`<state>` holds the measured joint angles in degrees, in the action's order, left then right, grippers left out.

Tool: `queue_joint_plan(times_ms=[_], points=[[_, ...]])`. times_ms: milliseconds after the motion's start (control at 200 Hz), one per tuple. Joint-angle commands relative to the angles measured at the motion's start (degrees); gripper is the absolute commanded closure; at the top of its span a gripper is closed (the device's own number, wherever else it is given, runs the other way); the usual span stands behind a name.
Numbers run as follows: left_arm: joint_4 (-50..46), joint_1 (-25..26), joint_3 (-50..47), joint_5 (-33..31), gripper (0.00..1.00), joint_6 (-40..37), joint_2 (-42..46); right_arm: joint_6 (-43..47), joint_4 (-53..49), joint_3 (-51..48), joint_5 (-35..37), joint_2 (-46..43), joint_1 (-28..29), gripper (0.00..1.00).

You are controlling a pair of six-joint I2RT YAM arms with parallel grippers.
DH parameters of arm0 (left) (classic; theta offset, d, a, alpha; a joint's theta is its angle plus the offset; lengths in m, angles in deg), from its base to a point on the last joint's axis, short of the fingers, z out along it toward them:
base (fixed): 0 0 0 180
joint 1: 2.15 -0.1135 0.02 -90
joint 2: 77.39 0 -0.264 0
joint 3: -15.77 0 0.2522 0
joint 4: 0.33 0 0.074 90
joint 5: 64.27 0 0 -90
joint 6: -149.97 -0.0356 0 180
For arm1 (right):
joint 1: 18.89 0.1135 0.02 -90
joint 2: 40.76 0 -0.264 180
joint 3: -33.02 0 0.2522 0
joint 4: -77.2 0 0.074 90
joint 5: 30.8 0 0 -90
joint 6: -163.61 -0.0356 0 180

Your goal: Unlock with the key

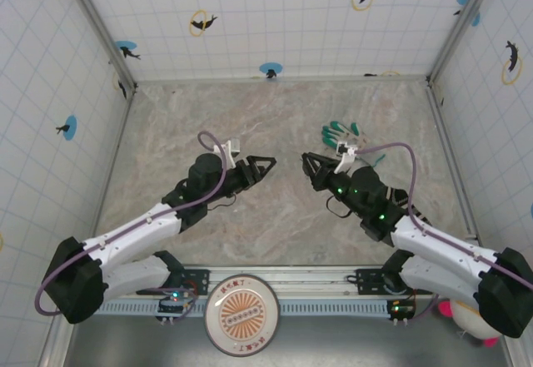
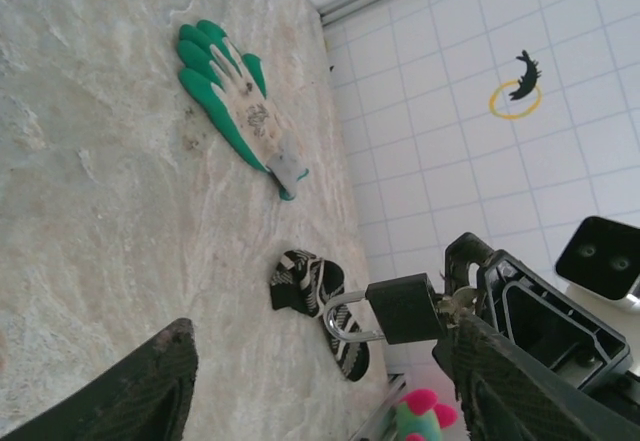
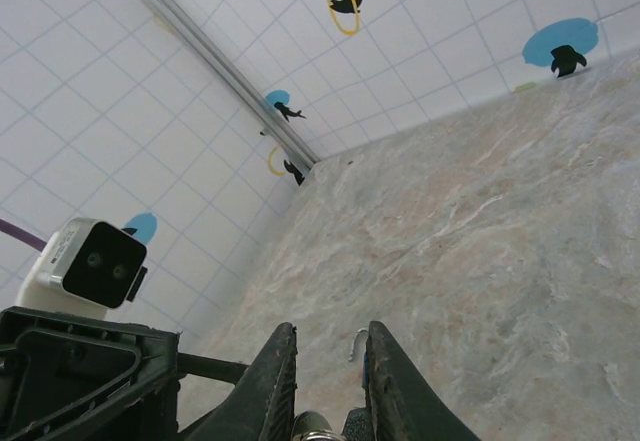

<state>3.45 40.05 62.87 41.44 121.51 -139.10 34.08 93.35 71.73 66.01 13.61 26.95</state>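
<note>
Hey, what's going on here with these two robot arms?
The two arms face each other over the middle of the table. The right gripper has its jaws shut on a small black padlock and holds it out toward the left gripper, whose jaws stand open a little short of it. The key is too small to make out. A green-and-white glove lies on the table behind the right gripper.

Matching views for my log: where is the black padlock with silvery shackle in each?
Left wrist: black padlock lower right, in the right gripper.
Right wrist: its shackle bottom centre, between the fingers.
Top external: at the right gripper, too small to tell.
Shared landmark: the marbled table.
</note>
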Motion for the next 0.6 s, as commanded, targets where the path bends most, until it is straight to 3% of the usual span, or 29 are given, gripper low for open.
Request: queue_joint_plan(times_ms=[0,110,345,475,596], points=[[5.74,-0.36,0.01,2.20,0.29,0.06,0.08,-1.87,2.39,1.42,-0.92,-0.87,-0.23,1.00],[7.07,-0.36,0.13,3.52,0.29,0.80,-1.31,-3.59,4.86,1.48,-1.60,0.14,-0.21,1.00],[11.49,-0.36,-1.44,5.07,0.42,1.83,-3.35,-3.55,4.33,1.81,-0.35,2.24,0.45,1.00],[5.01,-0.36,-0.01,2.03,0.48,-0.06,-1.68,-3.30,1.66,0.79,1.86,1.97,0.39,1.00],[-3.64,-0.33,1.73,-1.17,0.56,-1.73,-1.01,-1.91,-6.92,1.85,4.47,2.53,0.42,1.00]])
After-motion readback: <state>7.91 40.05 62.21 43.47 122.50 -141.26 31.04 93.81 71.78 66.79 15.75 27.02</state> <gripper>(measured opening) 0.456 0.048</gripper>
